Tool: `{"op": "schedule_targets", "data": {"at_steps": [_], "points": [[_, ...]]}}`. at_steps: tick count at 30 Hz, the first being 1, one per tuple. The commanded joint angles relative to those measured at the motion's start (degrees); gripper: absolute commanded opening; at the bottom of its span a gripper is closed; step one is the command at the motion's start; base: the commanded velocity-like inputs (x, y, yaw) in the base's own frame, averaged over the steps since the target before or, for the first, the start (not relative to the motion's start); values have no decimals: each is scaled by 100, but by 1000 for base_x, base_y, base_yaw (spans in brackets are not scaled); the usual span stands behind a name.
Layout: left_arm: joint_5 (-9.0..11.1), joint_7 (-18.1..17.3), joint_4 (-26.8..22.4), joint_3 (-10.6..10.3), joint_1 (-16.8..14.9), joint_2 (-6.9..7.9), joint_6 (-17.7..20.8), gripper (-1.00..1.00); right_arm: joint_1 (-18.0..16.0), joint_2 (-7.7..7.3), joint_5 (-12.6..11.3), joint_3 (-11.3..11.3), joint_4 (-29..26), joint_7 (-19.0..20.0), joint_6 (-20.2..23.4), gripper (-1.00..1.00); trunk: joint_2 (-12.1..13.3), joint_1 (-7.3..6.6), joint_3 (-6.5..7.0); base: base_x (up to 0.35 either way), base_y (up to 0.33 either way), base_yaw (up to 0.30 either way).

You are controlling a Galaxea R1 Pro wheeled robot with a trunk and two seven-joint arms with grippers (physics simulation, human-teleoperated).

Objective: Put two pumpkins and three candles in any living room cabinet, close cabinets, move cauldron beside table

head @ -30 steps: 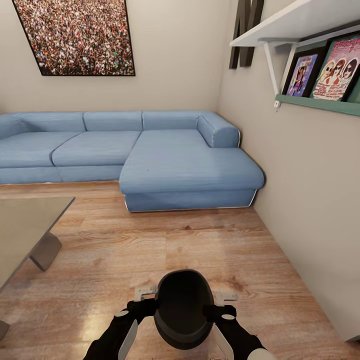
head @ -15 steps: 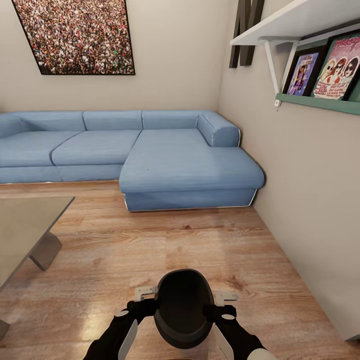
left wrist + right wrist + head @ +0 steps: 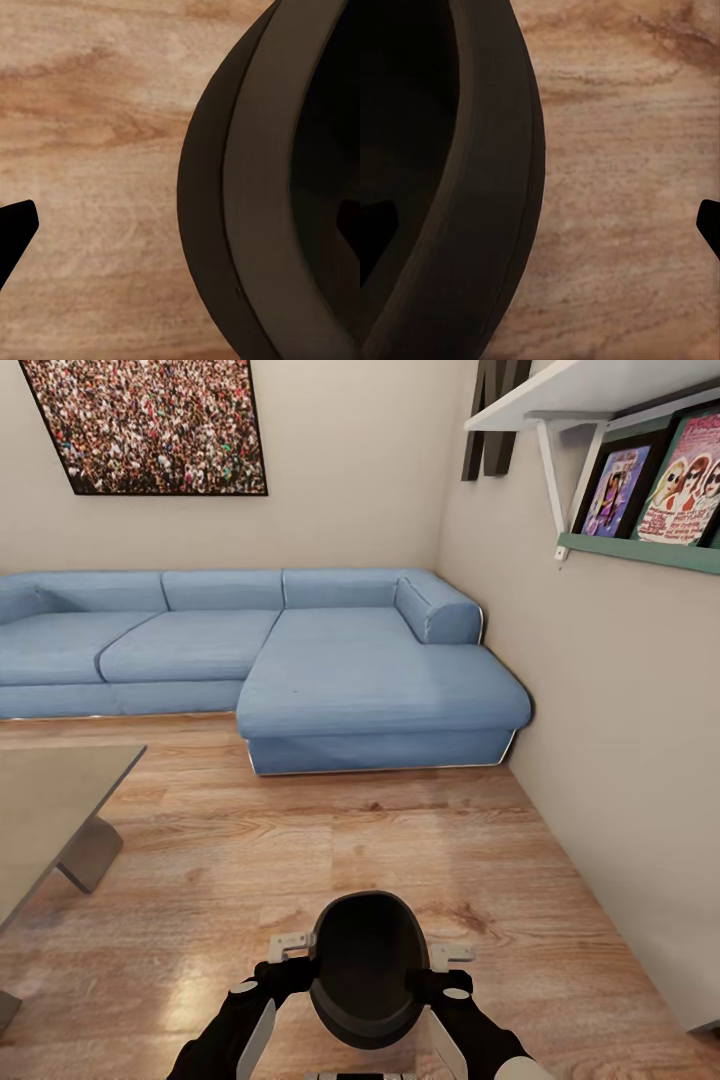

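Head view: I carry the cauldron (image 3: 366, 970) above the floor (image 3: 420, 840), left gripper (image 3: 292, 958) clamped on its left rim and right gripper (image 3: 440, 970) on its right rim; table (image 3: 50, 810) corner sits well apart at left, sofa (image 3: 300, 660) ahead by the wall. Left wrist: the cauldron's rim (image 3: 255, 210) runs between my fingers, one dark fingertip (image 3: 13, 232) outside it over the planks. Right wrist: same, rim (image 3: 487, 195) between the fingers, one fingertip (image 3: 711, 225) outside.
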Motion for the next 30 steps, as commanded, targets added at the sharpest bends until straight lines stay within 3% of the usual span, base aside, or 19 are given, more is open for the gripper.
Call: {"op": "schedule_targets", "data": {"at_steps": [1,24,30], "points": [[-1,-12,-13,28,0,-6,36,100,-1,0,-20,33,-8,-51,37,100,-2,-1,-5,0,0,0],[-1,-27,-13,25,0,-13,45,100,0,0,-20,35,-8,-51,37,100,-2,-1,-5,0,0,0],[0,-31,-6,19,0,-13,45,100,1,0,-20,33,-8,-51,37,100,-10,14,-138,0,0,0]]}}
